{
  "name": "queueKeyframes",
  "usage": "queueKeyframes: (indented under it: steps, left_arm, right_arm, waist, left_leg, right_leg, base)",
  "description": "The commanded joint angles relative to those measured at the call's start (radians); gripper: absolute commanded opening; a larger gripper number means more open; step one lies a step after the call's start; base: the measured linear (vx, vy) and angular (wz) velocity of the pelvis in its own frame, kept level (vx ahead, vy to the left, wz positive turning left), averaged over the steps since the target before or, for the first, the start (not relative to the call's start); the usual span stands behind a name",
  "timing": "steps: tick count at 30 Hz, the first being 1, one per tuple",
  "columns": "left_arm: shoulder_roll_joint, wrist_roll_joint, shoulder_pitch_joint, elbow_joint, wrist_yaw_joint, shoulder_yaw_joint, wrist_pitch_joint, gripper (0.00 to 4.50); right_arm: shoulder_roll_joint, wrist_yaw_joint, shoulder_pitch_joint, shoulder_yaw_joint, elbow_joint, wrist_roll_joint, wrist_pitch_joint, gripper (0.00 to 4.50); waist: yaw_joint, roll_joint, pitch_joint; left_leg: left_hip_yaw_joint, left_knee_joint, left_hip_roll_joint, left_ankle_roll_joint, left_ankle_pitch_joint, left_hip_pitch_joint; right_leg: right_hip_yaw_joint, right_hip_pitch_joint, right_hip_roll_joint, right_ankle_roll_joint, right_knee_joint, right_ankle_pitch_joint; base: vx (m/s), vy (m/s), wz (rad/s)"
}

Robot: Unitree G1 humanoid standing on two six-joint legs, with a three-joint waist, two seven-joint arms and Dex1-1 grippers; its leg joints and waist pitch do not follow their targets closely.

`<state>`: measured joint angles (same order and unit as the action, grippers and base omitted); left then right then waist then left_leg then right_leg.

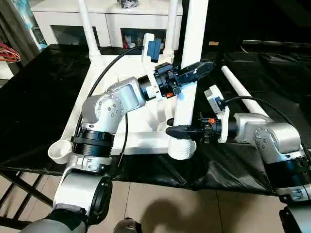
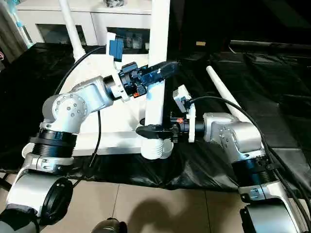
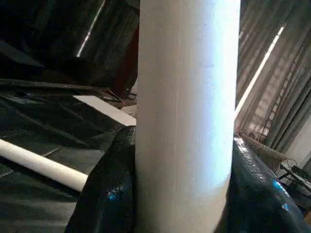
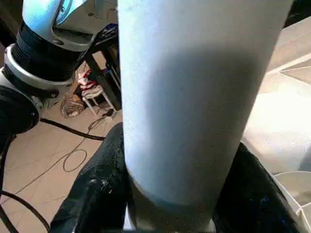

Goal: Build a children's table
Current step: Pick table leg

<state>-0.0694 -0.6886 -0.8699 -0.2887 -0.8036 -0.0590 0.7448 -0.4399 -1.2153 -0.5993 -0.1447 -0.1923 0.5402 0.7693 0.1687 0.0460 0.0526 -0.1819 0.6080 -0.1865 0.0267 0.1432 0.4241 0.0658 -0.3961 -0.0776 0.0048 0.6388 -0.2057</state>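
Both arms are on the same leg (image 1: 192, 58) right now, a long white tube standing upright at the near right corner of the tabletop (image 1: 146, 138). The tabletop lies upside down on the desk (image 1: 39, 107), which is draped in black sheeting, and the foot of that leg is held just outside the round corner socket (image 1: 182, 148) at the desk's front edge.

The left gripper (image 1: 194, 72) is clamped around the leg higher up, one black finger on each side of the tube; in its wrist view the fingers (image 3: 104, 194) hug the white surface on both sides. The right gripper (image 1: 181, 130) grasps the same leg lower down, just above the socket, its fingers (image 4: 97, 194) wrapped around the tube there.

Two more legs are standing at the far side of the tabletop: one at the far left corner (image 1: 87, 26), one near the far right corner (image 1: 172, 24), partly behind the leg being held. The fourth leg (image 1: 243, 92) lies loose on the black sheeting, off to the right of the tabletop and well apart from both grippers. The near left corner socket (image 1: 60, 150) is an open white cup with no leg in it.

Beyond the desk stands a white cabinet (image 1: 116, 22) with glass-fronted doors.
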Motion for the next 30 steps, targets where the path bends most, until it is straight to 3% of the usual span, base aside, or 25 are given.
queueKeyframes:
  steps: [1,4,7,13,14,15,23,26,27,28,30]
  left_arm:
    - [-0.003,-0.001,-0.011,0.014,-0.017,0.01,0.004,1.81]
    - [0.006,0.024,-0.016,0.0,0.013,0.006,-0.035,1.81]
    - [-0.004,0.065,-0.01,-0.01,0.014,0.025,-0.078,2.51]
    - [0.012,0.043,0.007,0.029,-0.007,0.004,-0.119,2.9]
    - [0.035,-0.004,0.007,0.038,-0.006,-0.043,-0.124,2.91]
    - [0.046,-0.035,0.005,0.042,-0.003,-0.071,-0.119,2.91]
    - [0.067,-0.109,-0.018,0.047,0.043,-0.174,-0.183,2.91]
    - [0.023,-0.036,0.01,0.066,0.005,-0.13,-0.198,2.91]
    - [-0.031,0.076,0.047,0.073,-0.041,-0.048,-0.265,2.91]
    - [-0.054,0.119,0.065,0.074,-0.061,-0.01,-0.294,2.91]
    - [-0.096,0.181,0.095,0.072,-0.096,0.054,-0.326,2.91]
  right_arm:
    - [0.0,0.008,-0.002,-0.006,-0.021,-0.015,-0.004,1.89]
    - [0.007,0.03,0.007,0.005,-0.018,-0.016,-0.01,1.89]
    - [0.022,0.059,0.018,0.026,-0.026,-0.019,-0.036,1.89]
    - [0.052,0.111,0.035,0.062,-0.033,-0.013,-0.059,1.89]
    - [0.069,0.149,0.038,0.071,-0.046,-0.026,-0.086,1.89]
    - [0.078,0.168,0.038,0.075,-0.055,-0.035,-0.103,1.89]
    - [0.144,0.333,0.02,0.178,-0.092,-0.047,-0.223,1.89]
    - [0.146,0.394,0.034,0.188,-0.077,-0.082,-0.265,1.89]
    - [0.144,0.427,0.046,0.192,-0.063,-0.102,-0.284,1.89]
    - [0.144,0.441,0.05,0.195,-0.059,-0.11,-0.289,1.89]
    - [0.14,0.473,0.058,0.195,-0.058,-0.137,-0.309,1.89]
  waist:
    - [0.0,-0.021,-0.082]
    - [-0.002,-0.02,-0.082]
    - [0.0,-0.017,-0.082]
    - [-0.003,-0.018,-0.082]
    - [-0.003,-0.012,-0.083]
    - [-0.004,-0.015,-0.083]
    - [-0.007,-0.014,-0.081]
    - [-0.01,-0.013,-0.081]
    - [-0.009,-0.017,-0.079]
    - [-0.013,-0.015,-0.078]
    - [-0.016,-0.013,-0.079]
  left_leg:
    - [0.018,-0.055,-0.043,-0.029,0.145,-0.037]
    - [0.018,-0.055,-0.043,-0.029,0.146,-0.037]
    - [0.02,-0.057,-0.044,-0.027,0.152,-0.038]
    - [0.019,-0.058,-0.043,-0.02,0.159,-0.036]
    - [0.019,-0.057,-0.044,-0.016,0.158,-0.037]
    - [0.018,-0.056,-0.043,-0.013,0.16,-0.036]
    - [0.019,-0.062,-0.043,0.0,0.187,-0.039]
    - [0.02,-0.064,-0.042,0.0,0.183,-0.039]
    - [0.023,-0.067,-0.043,-0.005,0.18,-0.04]
    - [0.022,-0.07,-0.045,0.002,0.186,-0.041]
    - [0.021,-0.07,-0.043,0.01,0.183,-0.042]
  right_leg:
    - [-0.04,0.045,-0.072,-0.223,-0.074,-0.093]
    - [-0.04,0.045,-0.072,-0.222,-0.075,-0.092]
    - [-0.041,0.045,-0.073,-0.215,-0.077,-0.099]
    - [-0.04,0.046,-0.073,-0.223,-0.076,-0.092]
    - [-0.04,0.045,-0.074,-0.226,-0.074,-0.088]
    - [-0.039,0.045,-0.075,-0.236,-0.074,-0.08]
    - [-0.04,0.043,-0.071,-0.23,-0.075,-0.098]
    - [-0.042,0.041,-0.071,-0.206,-0.077,-0.111]
    - [-0.042,0.042,-0.073,-0.184,-0.085,-0.134]
    - [-0.044,0.042,-0.073,-0.161,-0.083,-0.155]
    - [-0.044,0.041,-0.072,-0.156,-0.084,-0.157]
  base:
    - [0.0,0.0,0.0]
    - [0.0,0.0,0.0]
    - [0.0,0.0,0.0]
    - [0.0,0.0,0.0]
    - [0.0,0.0,0.0]
    - [0.0,0.0,0.0]
    - [0.0,0.0,0.0]
    - [0.0,0.0,0.0]
    - [0.0,0.0,0.0]
    - [0.0,0.0,0.0]
    - [0.0,0.0,0.0]
